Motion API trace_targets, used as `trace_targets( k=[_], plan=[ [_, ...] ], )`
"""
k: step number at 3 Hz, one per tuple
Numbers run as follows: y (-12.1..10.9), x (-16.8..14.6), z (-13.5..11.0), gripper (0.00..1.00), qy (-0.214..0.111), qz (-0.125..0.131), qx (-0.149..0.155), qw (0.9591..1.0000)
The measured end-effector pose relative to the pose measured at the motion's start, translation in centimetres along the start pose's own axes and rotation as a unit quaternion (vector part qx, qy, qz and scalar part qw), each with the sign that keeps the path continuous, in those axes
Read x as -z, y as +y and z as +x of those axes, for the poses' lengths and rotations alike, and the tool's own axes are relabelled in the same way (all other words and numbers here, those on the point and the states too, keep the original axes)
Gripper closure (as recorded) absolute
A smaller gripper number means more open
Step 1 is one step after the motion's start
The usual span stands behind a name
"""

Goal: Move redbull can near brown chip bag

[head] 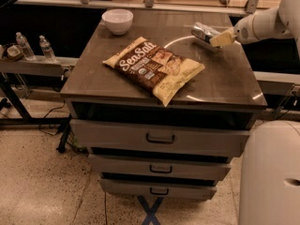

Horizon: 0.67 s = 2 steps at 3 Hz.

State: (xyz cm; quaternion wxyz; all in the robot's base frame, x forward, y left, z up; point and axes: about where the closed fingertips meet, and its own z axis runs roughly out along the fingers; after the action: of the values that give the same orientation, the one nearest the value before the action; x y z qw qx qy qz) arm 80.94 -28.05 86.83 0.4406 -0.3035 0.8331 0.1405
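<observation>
The redbull can lies on its side at the back right of the dark table top, shiny silver. My gripper reaches in from the right on a white arm and sits right against the can's right end. The brown chip bag lies flat in the middle of the table, dark brown with tan edges and white "Sea Salt" lettering. It is well to the left and in front of the can, with a gap of bare table between them.
A white bowl stands at the back left corner. Two clear water bottles stand on a lower shelf to the left. Drawers fill the table's front. My white base is at the lower right.
</observation>
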Motion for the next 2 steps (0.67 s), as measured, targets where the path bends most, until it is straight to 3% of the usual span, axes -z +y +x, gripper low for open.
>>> trace_targets(
  k=[1,2],
  plan=[
    [3.7,1.3,-1.0,1.00,0.004,-0.058,0.068,0.9960],
    [8.3,2.6,-0.8,1.00,0.025,-0.127,0.162,0.9782]
  ],
)
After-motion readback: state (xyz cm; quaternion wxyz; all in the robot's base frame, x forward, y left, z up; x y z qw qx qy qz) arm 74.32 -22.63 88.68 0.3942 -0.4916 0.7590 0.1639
